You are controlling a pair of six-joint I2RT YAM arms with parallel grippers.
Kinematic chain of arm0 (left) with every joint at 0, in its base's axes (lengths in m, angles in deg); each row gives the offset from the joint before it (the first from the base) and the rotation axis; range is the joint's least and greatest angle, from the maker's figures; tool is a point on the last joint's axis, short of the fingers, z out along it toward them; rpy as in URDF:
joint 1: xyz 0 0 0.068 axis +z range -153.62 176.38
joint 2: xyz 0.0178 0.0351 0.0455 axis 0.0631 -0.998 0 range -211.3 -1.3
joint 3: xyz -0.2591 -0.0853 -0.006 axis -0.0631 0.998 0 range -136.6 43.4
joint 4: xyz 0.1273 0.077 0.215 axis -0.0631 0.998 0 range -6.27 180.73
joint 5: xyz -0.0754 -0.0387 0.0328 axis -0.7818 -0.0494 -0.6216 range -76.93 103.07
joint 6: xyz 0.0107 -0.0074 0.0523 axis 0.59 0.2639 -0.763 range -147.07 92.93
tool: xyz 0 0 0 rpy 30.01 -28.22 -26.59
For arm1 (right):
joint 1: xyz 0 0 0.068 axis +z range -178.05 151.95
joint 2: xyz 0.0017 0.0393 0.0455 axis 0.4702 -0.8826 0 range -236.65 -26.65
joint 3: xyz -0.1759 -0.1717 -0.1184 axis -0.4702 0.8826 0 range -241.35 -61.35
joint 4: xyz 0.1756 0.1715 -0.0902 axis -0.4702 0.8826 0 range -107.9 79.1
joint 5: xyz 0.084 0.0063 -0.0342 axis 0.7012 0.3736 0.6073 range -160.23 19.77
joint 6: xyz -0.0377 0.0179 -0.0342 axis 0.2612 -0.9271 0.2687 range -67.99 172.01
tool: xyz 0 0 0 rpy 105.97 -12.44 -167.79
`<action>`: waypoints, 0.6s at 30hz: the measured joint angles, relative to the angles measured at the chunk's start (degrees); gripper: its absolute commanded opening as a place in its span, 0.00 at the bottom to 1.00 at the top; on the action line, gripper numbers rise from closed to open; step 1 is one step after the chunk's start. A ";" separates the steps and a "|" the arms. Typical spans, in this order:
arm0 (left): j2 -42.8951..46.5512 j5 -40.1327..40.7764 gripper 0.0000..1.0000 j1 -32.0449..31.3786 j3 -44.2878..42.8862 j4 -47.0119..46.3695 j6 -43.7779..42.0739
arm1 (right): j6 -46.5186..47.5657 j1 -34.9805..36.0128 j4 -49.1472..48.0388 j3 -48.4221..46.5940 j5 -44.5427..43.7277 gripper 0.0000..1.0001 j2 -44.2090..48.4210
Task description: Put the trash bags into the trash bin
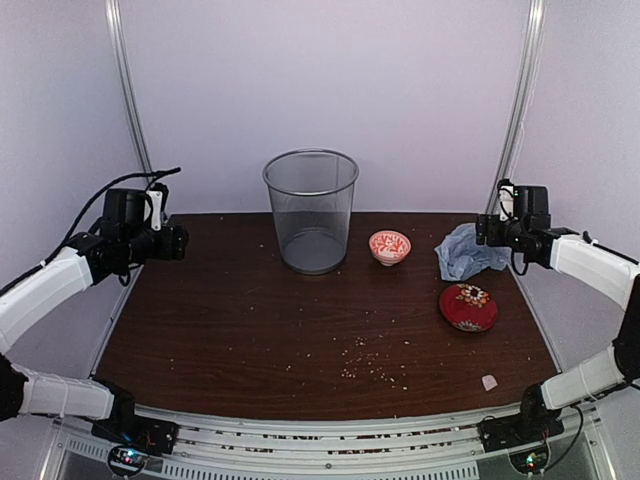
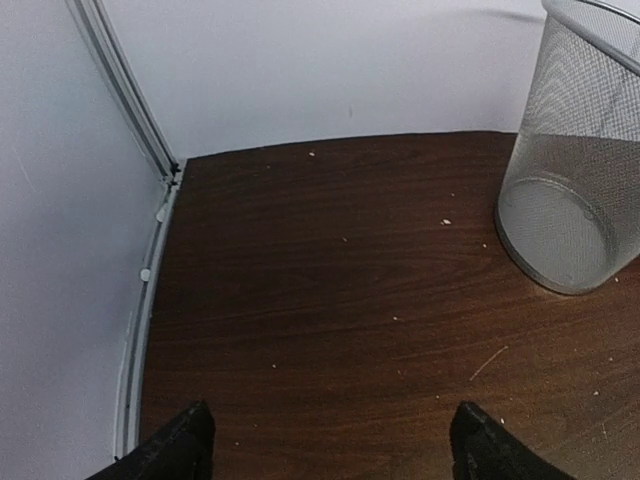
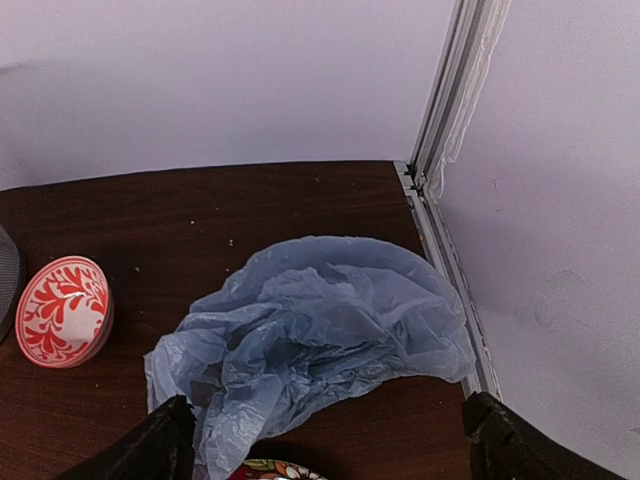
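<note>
My left fingers (image 2: 185,445) are spread wide and hold nothing; in the left wrist view the two dark tips sit at the bottom corners with bare surface (image 1: 250,310) between them. In the top view they (image 1: 172,241) hang above the far left edge of the surface, pointing towards the trash bin (image 1: 311,210). The trash bin stands upright at the far centre of the surface, near the back wall, and its grey mesh sides show the base through them. In the left wrist view it (image 2: 575,190) appears at the right, well apart from the left fingers. My right fingers (image 3: 160,440) are likewise spread wide and hold nothing. In the top view they (image 1: 492,230) hover above the far right corner, just over the trash bag (image 1: 465,252). The trash bag lies crumpled on the surface in that corner, close to the right side rail, with no contact between it and either finger. In the right wrist view it (image 3: 310,320) fills the centre, pale blue, wrinkled and glossy. A small red-patterned bowl (image 1: 389,246) stands between the trash bin and the trash bag, apart from both. A flat red dish (image 1: 468,307) lies on the near side of the trash bag; whether the two touch I cannot tell. Pale crumbs (image 1: 370,365) are scattered over the near centre of the surface.
</note>
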 measured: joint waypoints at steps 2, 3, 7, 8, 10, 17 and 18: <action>0.11 -3.17 0.73 0.48 1.40 -0.22 0.04 | 1.27 -1.99 -0.11 1.75 1.77 0.98 1.03; 0.24 -4.96 0.70 0.48 2.05 -0.33 0.00 | 2.12 -2.69 0.07 2.05 2.64 0.99 1.49; 1.77 -10.62 0.65 -1.36 4.33 -1.36 -0.28 | 6.54 -4.94 1.53 1.79 6.62 0.99 3.85; 2.14 -11.78 0.65 -2.34 4.61 -1.51 -0.44 | 7.78 -5.27 2.54 1.20 7.45 0.98 4.17; 2.49 -14.19 0.66 -5.18 4.68 -1.75 -0.59 | 10.75 -5.77 5.25 -1.01 9.27 0.97 4.42; 0.57 -17.77 0.69 -20.39 4.66 -4.92 0.79 | 19.30 -6.49 17.18 -12.20 14.99 0.78 2.67; -0.46 -17.73 0.69 -22.86 4.63 -5.79 1.27 | 20.20 -6.56 18.97 -13.25 15.56 0.76 1.81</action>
